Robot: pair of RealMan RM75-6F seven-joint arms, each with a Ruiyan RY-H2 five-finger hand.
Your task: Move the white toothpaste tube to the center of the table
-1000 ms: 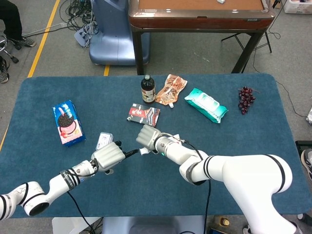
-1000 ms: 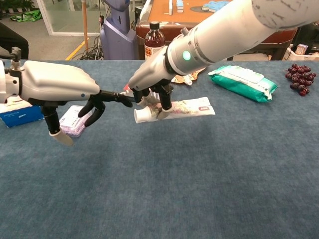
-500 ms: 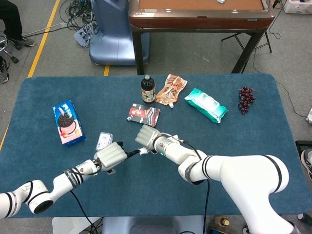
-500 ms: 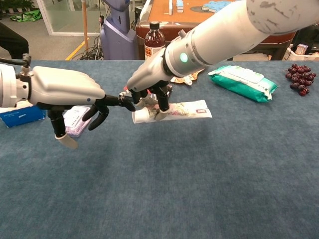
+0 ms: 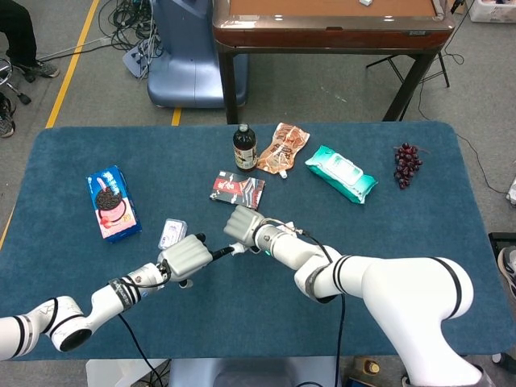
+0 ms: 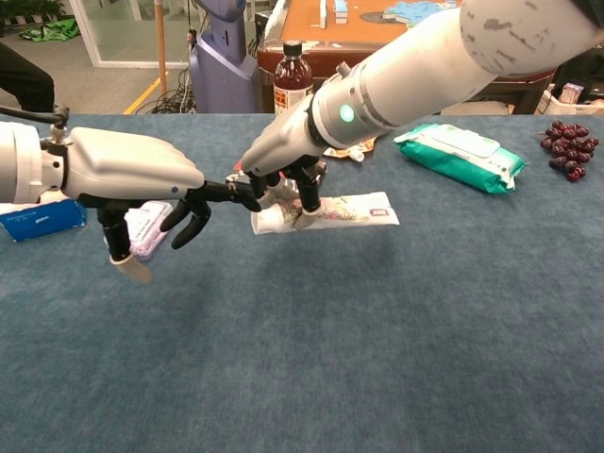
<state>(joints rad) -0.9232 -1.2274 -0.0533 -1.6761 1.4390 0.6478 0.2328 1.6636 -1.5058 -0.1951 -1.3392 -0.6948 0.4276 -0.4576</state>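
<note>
The white toothpaste tube [image 6: 342, 209] is held above the middle of the blue table [image 6: 396, 340], its cap end pointing left. My right hand [image 6: 288, 177] grips the tube at that cap end, fingers curled over it. In the head view the right hand [image 5: 242, 226] covers most of the tube, and only a white bit of the tube [image 5: 235, 249] shows. My left hand [image 6: 142, 175] hovers just left of it with fingers spread and nothing in them; one outstretched fingertip [image 6: 247, 199] reaches the cap end. The head view shows the left hand [image 5: 186, 258] right beside the right hand.
A small pale packet [image 5: 172, 233] lies under the left hand. Further left is a blue cookie box [image 5: 111, 203]. Behind the hands are a dark packet [image 5: 237, 190], a brown bottle [image 5: 244, 148], a snack pouch [image 5: 283, 147], a teal wipes pack [image 5: 341, 173] and grapes [image 5: 405, 164].
The left hand has moved right, its outstretched finger closing on the tube's cap end. The tube has shifted slightly left in the right hand's grip.
</note>
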